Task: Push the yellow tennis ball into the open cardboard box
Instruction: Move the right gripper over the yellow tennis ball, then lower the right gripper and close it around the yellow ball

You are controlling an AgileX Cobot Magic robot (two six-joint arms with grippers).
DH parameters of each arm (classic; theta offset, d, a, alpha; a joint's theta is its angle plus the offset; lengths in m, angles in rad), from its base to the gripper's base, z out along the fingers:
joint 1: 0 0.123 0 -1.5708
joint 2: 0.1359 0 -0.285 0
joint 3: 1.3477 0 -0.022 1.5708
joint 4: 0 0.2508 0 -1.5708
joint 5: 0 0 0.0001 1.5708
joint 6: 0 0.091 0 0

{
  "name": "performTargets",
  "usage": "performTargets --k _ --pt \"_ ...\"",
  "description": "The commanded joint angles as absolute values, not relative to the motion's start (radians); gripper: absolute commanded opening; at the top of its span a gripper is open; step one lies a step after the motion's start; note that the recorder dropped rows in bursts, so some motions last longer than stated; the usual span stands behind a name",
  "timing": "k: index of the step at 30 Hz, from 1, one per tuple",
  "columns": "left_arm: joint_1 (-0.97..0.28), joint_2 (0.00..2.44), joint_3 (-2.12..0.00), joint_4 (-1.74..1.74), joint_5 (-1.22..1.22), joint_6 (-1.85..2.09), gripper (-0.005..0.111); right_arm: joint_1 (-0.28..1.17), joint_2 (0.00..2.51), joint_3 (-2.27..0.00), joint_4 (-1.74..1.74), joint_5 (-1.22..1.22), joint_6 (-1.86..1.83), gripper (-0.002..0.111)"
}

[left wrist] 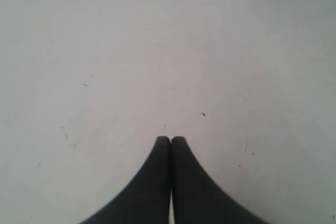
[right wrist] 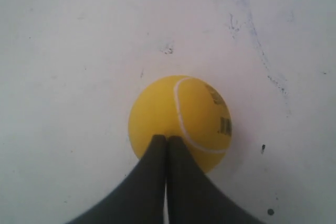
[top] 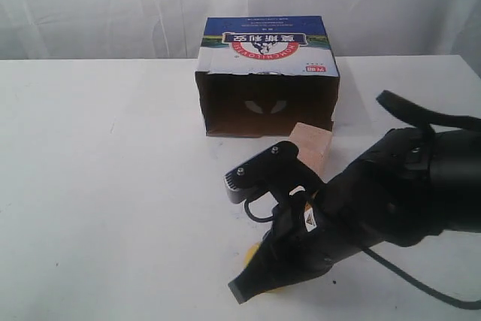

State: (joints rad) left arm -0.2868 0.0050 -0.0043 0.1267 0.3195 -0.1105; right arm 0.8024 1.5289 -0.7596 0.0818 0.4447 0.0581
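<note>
The yellow tennis ball [right wrist: 176, 106] rests on the white table, its white seam and a small printed mark facing up. My right gripper [right wrist: 167, 138] is shut, and its joined fingertips lie over the ball's near side; actual contact cannot be judged. From outside, only a yellow sliver of the ball [top: 252, 255] shows beside my right gripper [top: 240, 289], near the table's front edge. The open cardboard box [top: 267, 80] lies at the back centre, dark mouth facing the front. My left gripper [left wrist: 171, 139] is shut over bare table and does not appear in the exterior view.
A pale wooden cube [top: 312, 148] stands just in front of the box's right side, between the box and my right arm [top: 391, 193]. The white table [top: 113, 186] stretches to the left. A curtain hangs behind.
</note>
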Motion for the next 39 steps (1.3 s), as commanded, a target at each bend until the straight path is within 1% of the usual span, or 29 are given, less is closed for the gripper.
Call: performTargets --k 1,7,12,15,19,23,28,33,39 --pt "-0.292 0.000 0.000 0.129 0.337 -0.108 0.000 0.806 1.566 -0.767 0.068 0.394 0.048 0.000" --pt "-0.292 0.000 0.000 0.129 0.337 -0.108 0.000 0.806 1.597 -0.809 0.000 0.367 0.048 0.000" --pt "-0.292 0.000 0.000 0.129 0.337 -0.108 0.000 0.795 1.597 -0.934 -0.095 0.367 0.048 0.000" --pt "-0.292 0.000 0.000 0.129 0.337 -0.108 0.000 0.788 1.597 -1.029 -0.134 0.403 0.048 0.000" --pt "-0.292 0.000 0.000 0.129 0.337 -0.108 0.000 0.788 1.597 -1.105 -0.139 0.523 0.050 0.000" --pt "-0.292 0.000 0.000 0.129 0.337 -0.108 0.000 0.788 1.597 -1.096 -0.139 0.622 0.072 0.000" --pt "-0.292 0.000 0.000 0.129 0.337 -0.108 0.000 0.790 1.597 -1.049 -0.124 0.647 0.091 0.000" --pt "-0.292 0.000 0.000 0.129 0.337 -0.108 0.000 0.784 1.629 -1.002 -0.128 0.562 0.091 0.000" --pt "-0.292 0.000 0.000 0.129 0.337 -0.108 0.000 0.776 1.753 -1.004 -0.130 0.448 0.091 0.000"
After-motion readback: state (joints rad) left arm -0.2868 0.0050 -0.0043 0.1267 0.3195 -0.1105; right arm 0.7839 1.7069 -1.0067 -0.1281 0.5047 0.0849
